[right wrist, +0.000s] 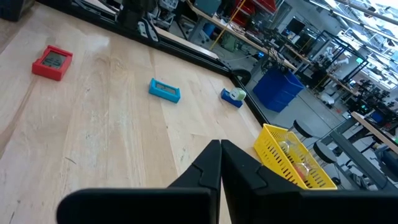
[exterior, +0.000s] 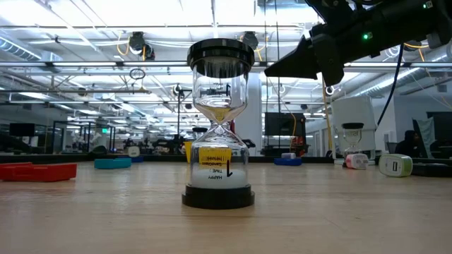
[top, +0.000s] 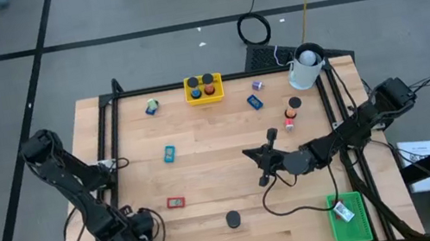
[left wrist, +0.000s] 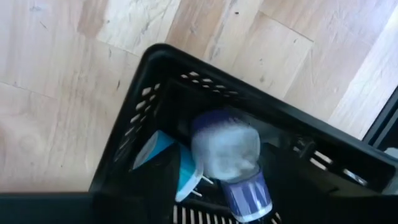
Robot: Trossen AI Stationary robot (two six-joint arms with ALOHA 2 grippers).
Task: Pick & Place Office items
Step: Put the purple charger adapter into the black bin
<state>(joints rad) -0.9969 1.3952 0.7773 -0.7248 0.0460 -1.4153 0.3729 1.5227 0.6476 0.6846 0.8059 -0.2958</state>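
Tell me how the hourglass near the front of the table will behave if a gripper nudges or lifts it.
The hourglass stands upright, tall on a small round base with a pinched waist, so a high nudge would probably tip it. Lying down, its round caps would likely let it roll. The bulbs look like clear glass or plastic, so possibly fragile and slippery; gripping a black cap seems safer.

A grey floor (top: 8, 85) crossed by dark lines fills the high view around the light wooden counter (top: 207, 174), with black cables (top: 252, 28) coiled at top centre. In the low view, long ceiling strip lights (exterior: 85, 21) and ducting run across the upper frame above an open workshop hall, with benches and monitors (exterior: 282, 123) along the middle distance. A white pillar (exterior: 253, 116) stands just right of centre. In the right wrist view, a blue bin (right wrist: 278, 87) sits at upper right among cluttered workbenches (right wrist: 249, 37).
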